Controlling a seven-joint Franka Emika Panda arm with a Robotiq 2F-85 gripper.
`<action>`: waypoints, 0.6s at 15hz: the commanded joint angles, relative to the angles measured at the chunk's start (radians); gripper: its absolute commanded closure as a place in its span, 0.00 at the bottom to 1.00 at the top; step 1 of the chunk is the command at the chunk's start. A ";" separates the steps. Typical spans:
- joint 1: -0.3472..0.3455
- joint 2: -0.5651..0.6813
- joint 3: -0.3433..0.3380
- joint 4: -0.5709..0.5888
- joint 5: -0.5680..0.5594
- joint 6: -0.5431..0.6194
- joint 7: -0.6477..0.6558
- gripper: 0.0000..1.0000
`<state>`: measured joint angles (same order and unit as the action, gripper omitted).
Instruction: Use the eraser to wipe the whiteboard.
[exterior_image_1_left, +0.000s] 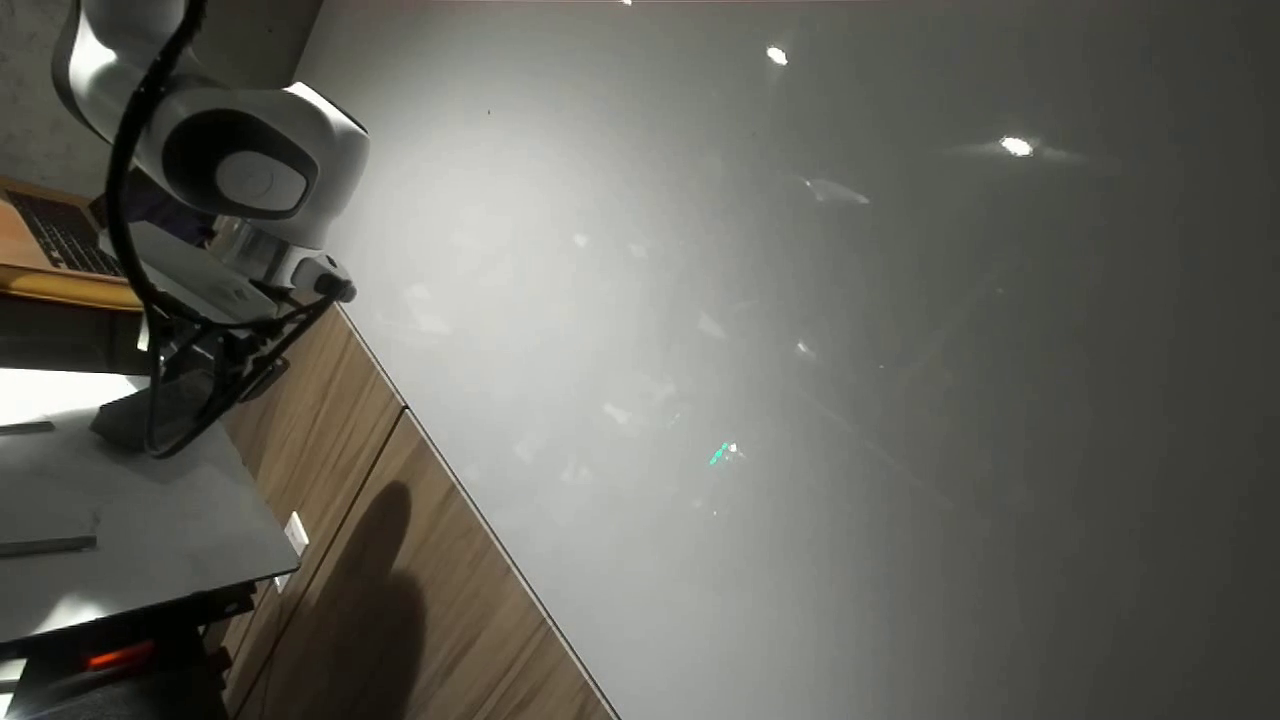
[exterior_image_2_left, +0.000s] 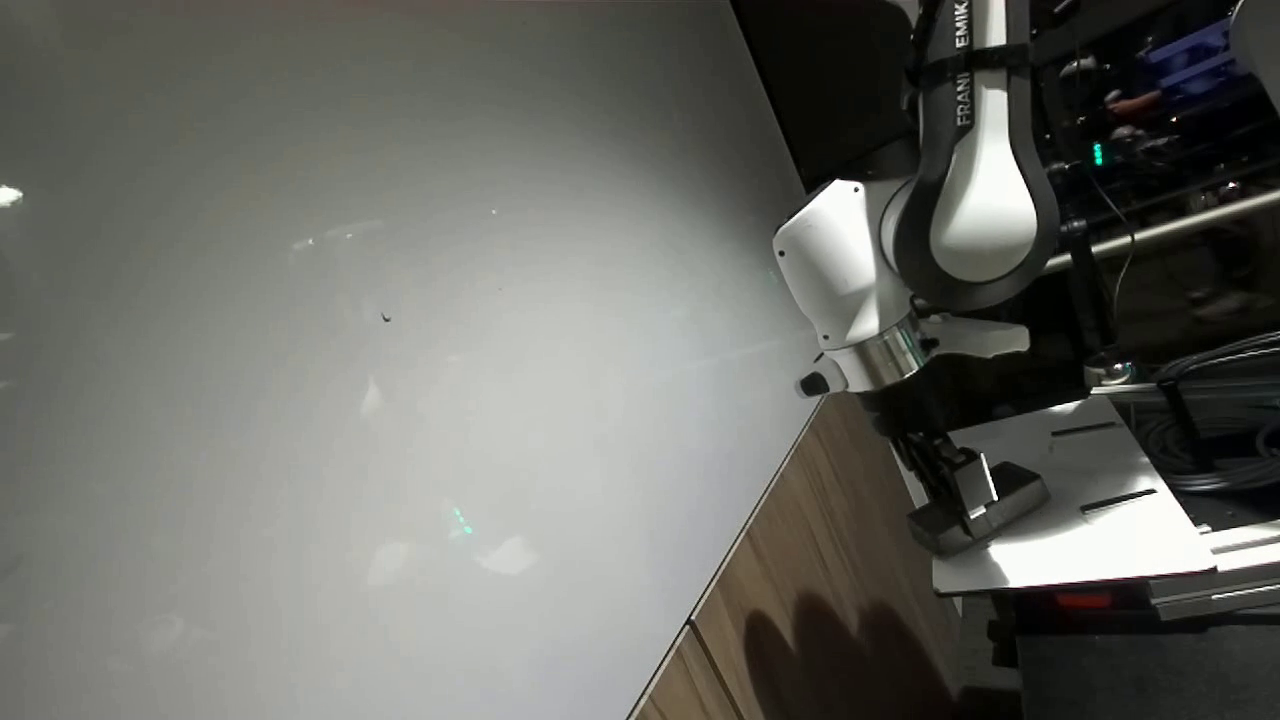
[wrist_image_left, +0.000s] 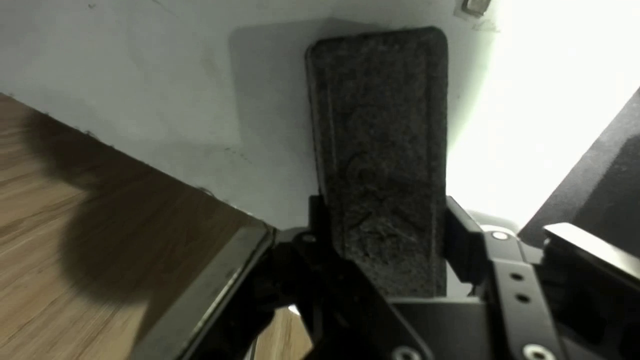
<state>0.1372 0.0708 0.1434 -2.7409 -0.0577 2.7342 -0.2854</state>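
The eraser (wrist_image_left: 380, 115), a dark grey oblong block, lies lengthwise between the fingers of my gripper (wrist_image_left: 386, 220) in the wrist view. Both fingers touch its long sides. The eraser also shows in both exterior views (exterior_image_1_left: 122, 420) (exterior_image_2_left: 938, 528), over the small white table near its board-side edge. Its shadow falls beside it on the table, and it looks slightly raised, though the gap is hard to judge. The whiteboard (exterior_image_1_left: 850, 380) fills much of both exterior views (exterior_image_2_left: 450, 380), apart from the gripper. It has glare spots and a tiny dark mark.
The small white table (exterior_image_2_left: 1110, 545) has narrow dark slots. Wood panelling (exterior_image_1_left: 350, 480) runs below the whiteboard, beside the table's edge. A laptop (exterior_image_1_left: 62, 235) sits behind the arm. Coiled cables (exterior_image_2_left: 1215, 455) and a metal rail are beyond the table.
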 joint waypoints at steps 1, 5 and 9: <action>-0.019 -0.090 -0.032 -0.027 -0.072 -0.011 0.105 0.69; -0.072 -0.090 -0.089 -0.001 -0.186 -0.017 0.308 0.69; -0.113 -0.058 -0.120 0.011 -0.260 -0.003 0.466 0.69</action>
<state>0.0440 -0.0017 0.0422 -2.7424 -0.2572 2.7313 0.0628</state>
